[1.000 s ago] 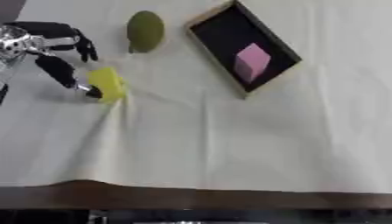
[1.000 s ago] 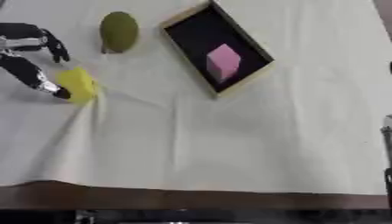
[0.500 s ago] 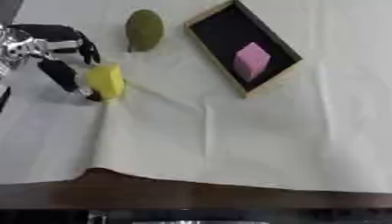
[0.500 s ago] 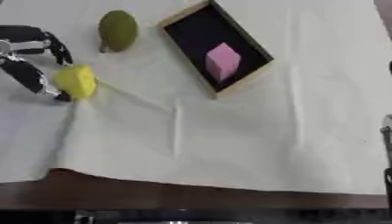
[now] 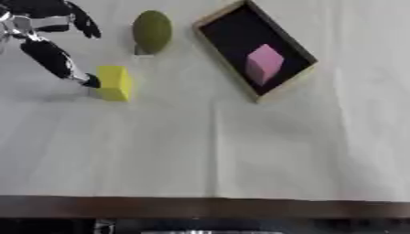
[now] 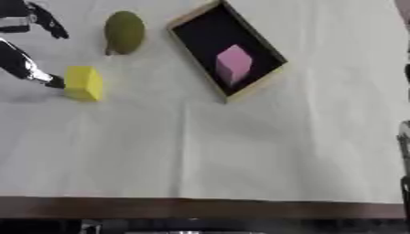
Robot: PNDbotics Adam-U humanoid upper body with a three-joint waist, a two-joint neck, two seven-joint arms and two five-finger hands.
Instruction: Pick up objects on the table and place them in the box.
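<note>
Small yellow block (image 5: 114,82) near the left robot hand (image 5: 50,43).

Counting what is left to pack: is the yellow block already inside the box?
No, the yellow block lies on the white cloth left of the box, which holds only the pink block.

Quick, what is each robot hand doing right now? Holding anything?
Left hand: open, one fingertip near the yellow block, not gripping it.
Right hand: only a dark sliver shows at the right edge; its state cannot be told.
</note>
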